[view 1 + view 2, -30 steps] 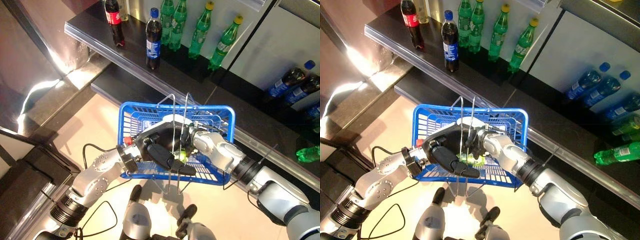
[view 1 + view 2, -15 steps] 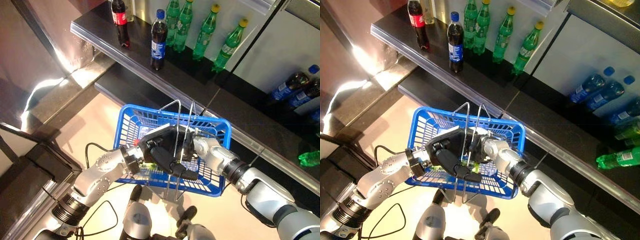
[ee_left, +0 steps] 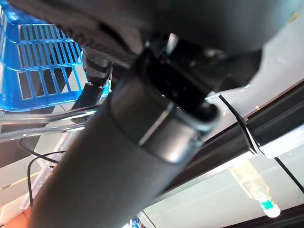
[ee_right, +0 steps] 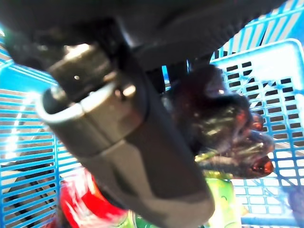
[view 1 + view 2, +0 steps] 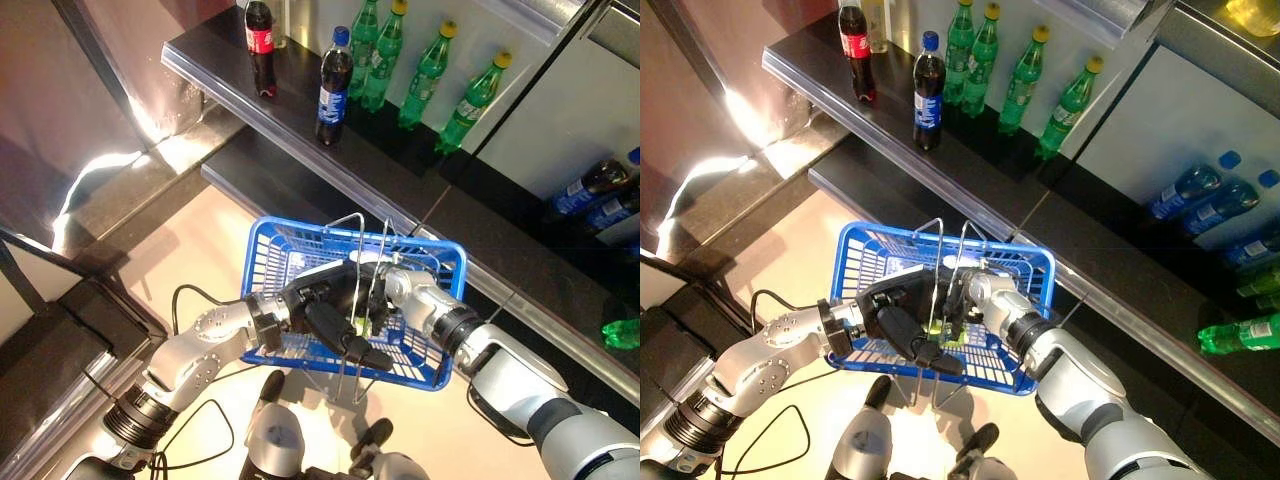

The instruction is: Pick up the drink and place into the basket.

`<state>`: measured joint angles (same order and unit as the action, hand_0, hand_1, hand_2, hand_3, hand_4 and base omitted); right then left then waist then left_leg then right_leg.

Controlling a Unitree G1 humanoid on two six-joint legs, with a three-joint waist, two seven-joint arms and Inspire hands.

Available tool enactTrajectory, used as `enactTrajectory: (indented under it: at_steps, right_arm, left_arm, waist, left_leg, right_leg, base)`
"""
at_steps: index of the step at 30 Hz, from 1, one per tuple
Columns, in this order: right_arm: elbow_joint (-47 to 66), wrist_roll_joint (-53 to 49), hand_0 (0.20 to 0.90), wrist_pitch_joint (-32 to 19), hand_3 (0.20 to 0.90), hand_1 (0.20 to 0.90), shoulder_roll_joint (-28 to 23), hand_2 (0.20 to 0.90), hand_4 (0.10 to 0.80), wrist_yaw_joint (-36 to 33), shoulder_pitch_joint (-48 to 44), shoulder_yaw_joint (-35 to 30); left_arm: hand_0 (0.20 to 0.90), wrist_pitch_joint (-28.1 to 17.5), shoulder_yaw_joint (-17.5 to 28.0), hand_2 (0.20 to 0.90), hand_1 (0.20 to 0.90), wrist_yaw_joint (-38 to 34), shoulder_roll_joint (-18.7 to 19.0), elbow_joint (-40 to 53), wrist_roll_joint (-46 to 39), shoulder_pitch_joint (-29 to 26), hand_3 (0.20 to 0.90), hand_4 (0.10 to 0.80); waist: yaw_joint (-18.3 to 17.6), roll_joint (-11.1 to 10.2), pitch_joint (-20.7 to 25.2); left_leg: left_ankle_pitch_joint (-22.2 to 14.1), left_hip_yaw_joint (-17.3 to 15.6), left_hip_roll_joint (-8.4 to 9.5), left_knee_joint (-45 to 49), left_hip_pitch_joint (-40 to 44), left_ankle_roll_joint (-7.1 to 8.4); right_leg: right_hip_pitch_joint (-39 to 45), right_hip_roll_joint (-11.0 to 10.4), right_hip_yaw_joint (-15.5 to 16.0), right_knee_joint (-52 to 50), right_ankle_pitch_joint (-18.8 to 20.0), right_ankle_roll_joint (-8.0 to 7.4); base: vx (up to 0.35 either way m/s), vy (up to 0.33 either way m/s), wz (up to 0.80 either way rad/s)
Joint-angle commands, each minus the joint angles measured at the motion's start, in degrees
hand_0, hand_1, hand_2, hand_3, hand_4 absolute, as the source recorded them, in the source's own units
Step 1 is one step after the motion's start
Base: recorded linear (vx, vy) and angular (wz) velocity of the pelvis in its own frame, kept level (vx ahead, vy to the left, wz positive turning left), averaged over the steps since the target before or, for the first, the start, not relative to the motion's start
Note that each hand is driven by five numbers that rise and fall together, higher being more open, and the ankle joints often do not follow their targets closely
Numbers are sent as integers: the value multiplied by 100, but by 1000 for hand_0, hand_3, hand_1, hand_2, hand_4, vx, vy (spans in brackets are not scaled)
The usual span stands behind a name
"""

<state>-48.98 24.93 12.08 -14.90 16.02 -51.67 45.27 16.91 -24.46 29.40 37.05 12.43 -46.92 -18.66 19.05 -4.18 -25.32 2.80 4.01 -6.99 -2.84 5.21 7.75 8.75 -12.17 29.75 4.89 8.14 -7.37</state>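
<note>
Blue basket (image 5: pixel 262 250) holds the green drink (image 5: pixel 951 331) low inside, between both hands. Right hand (image 5: pixel 962 300) has its fingers spread open by the drink; left hand (image 5: pixel 325 310) fingers extend loosely at the wire handles (image 5: pixel 372 232). Let the drink rest on the floor grid, then lift clear of the handles.

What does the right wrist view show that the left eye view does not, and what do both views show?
Only the right wrist view shows a red object lying low in the basket beside the green drink.

The left eye view shows the shelf with standing bottles, the wire handles and the left hand over the basket.

Both show the blue basket, the right hand inside it, and the green drink by its fingers.
</note>
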Motion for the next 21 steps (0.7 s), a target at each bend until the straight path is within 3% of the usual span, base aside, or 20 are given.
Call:
enactTrajectory:
  at_steps: [1, 13, 21]
  right_arm:
    - [-937, 112, 900, 2, 900, 900, 520, 900, 800, -143, -112, 329]
    - [-938, -136, 900, 46, 900, 900, 519, 900, 800, -110, -112, 308]
    - [-128, -258, 900, 192, 900, 900, 231, 900, 800, -79, 182, 125]
  left_arm:
    - [300, -1637, -343, 300, 300, 886, -1820, 1830, -1094, -1203, 200, 100]
    - [300, -1694, -316, 300, 300, 634, -1838, 1816, -1083, -1200, 200, 100]
    - [300, -1884, 87, 300, 300, 252, -1728, 1663, -1004, -850, 200, 100]
  waist:
    - [100, -52, 2384]
    - [78, -41, 2375]
    - [-40, -31, 2369]
  left_leg:
    - [214, -66, 353, -216, -468, -239]
    - [213, -79, 351, -216, -445, -243]
    - [203, -128, 353, -216, -438, -259]
  right_leg:
    - [595, -32, 108, -46, -546, -221]
    - [584, -39, 110, -65, -548, -220]
    - [548, -53, 50, -52, -524, -228]
  base:
    - [0, 0, 0]
    - [0, 0, 0]
    - [0, 0, 0]
